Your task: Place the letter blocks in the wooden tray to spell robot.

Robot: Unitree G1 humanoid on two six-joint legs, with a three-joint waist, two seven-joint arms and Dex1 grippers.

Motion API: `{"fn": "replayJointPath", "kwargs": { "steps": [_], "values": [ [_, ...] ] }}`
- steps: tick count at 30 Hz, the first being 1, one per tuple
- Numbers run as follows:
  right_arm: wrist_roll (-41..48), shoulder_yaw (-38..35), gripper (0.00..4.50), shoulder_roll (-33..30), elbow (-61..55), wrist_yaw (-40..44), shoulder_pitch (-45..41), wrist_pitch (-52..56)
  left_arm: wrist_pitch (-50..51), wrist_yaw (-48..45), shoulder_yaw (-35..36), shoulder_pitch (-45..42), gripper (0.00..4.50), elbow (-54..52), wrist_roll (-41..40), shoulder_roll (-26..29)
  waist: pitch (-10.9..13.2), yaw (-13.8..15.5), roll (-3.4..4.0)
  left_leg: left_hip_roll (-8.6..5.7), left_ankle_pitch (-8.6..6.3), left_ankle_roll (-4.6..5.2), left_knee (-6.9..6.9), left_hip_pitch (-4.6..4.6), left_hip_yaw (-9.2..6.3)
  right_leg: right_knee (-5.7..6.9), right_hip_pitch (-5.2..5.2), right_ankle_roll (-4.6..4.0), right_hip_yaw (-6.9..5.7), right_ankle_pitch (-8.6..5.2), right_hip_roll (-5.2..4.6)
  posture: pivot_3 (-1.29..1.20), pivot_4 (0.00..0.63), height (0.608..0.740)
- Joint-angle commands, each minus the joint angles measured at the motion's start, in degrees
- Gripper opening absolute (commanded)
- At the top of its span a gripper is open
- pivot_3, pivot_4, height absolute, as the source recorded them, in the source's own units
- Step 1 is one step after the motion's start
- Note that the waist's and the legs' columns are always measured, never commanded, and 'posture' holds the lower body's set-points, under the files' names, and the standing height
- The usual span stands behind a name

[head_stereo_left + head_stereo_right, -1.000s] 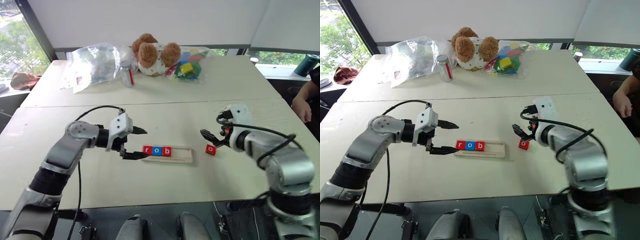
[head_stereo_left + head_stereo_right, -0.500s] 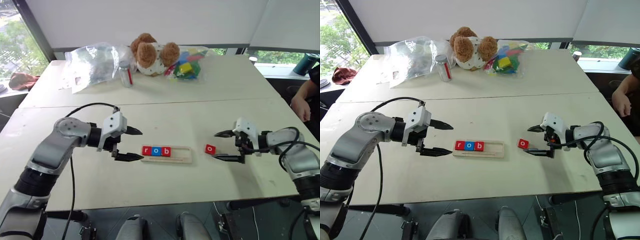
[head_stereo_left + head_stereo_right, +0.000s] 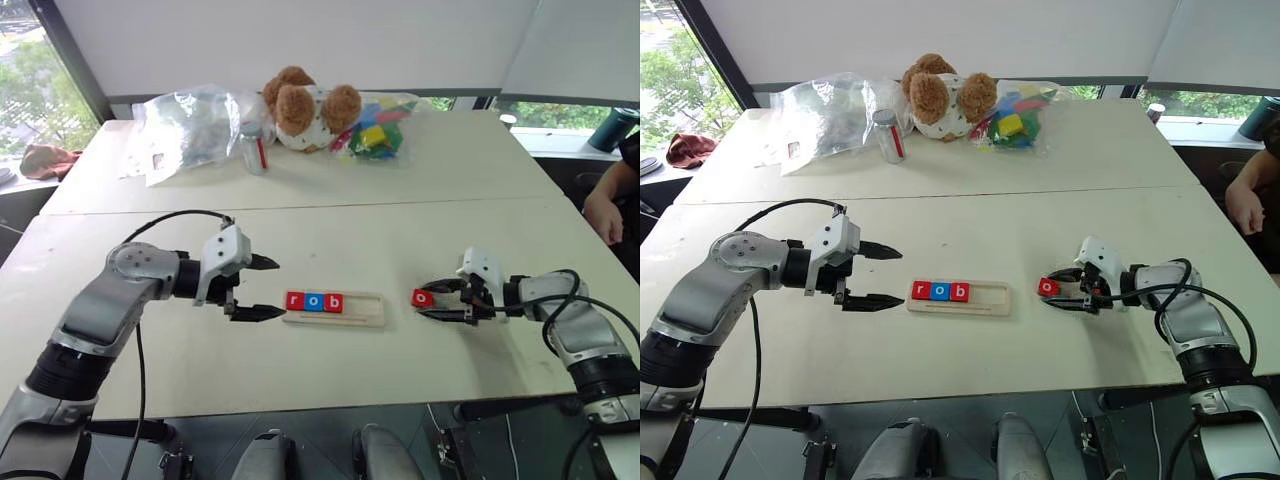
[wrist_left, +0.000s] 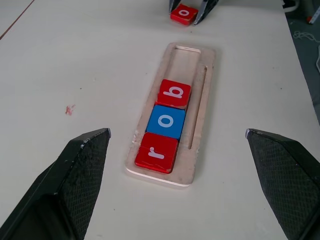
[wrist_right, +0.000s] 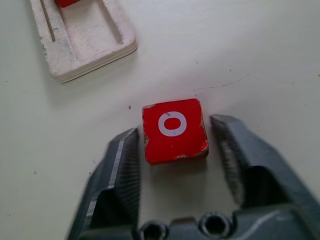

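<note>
- The red "o" tile (image 5: 174, 130) lies flat on the bench (image 3: 330, 380), just right of the wooden tray (image 3: 366, 310), bracketed by the right gripper (image 5: 174, 145), whose ribbed black fingers are drawn against its edges for lifting.
- Tiles "r", "o" and "b" (image 4: 169, 122) fill the tray's pale groove from the left; two slots are left bare.
- The left gripper (image 3: 262, 288) is held spread wide beside the tray, carrying nothing.

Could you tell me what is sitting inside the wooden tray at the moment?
The wooden tray holds three letter blocks: red r, blue o and red b. The remaining groove is empty. Nothing covers it.
</note>
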Motion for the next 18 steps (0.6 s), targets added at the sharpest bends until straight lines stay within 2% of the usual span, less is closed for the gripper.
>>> {"fn": "replayJointPath", "kwargs": {
  "steps": [1,5,9,12,18],
  "values": [
    [0.7,-1.0,1.12,0.0,-2.2,-0.3,0.2,-0.3,-0.8,-0.5,0.9,-0.7,4.50,-0.5,-0.3,0.2,0.0,0.0,0.00,0.00,0.00,0.00,0.00,0.00,0.00,0.00,0.00,0.00,0.00,0.00,0.00,0.00,0.150,0.740],
    [3.2,-0.6,1.12,1.0,-8.4,-0.2,-2.7,6.0,-1.3,-1.8,1.8,1.2,4.50,0.5,-0.4,1.9,0.0,-0.1,0.00,0.00,0.00,0.00,0.00,0.00,0.00,0.01,0.00,0.00,0.00,0.00,0.00,0.00,0.150,0.740],
    [2.5,3.3,1.12,2.0,-16.3,0.6,-6.1,11.9,-4.8,-2.5,1.3,3.1,4.50,2.2,2.1,3.5,0.0,-0.3,0.07,0.02,0.01,-0.02,-0.02,0.01,0.01,0.08,-0.09,0.00,0.05,0.00,0.03,0.00,0.150,0.740],
    [1.1,6.8,1.12,4.9,-20.7,-2.9,-8.3,17.9,-4.5,-1.5,2.8,3.3,4.50,2.4,1.0,2.6,0.0,0.1,0.03,0.03,0.02,-0.04,-0.03,0.00,-0.07,0.08,-0.08,-0.01,-0.03,0.00,0.03,0.00,0.150,0.740],
    [-2.4,12.7,1.12,6.0,-24.1,-3.9,-8.6,20.0,-4.4,-0.5,3.8,6.4,4.50,0.6,1.2,3.6,0.0,0.2,0.03,-0.08,0.01,-0.03,0.00,-0.14,-0.08,-0.01,-0.10,-0.01,-0.04,0.00,-0.13,0.00,0.150,0.740]
  ]
}}
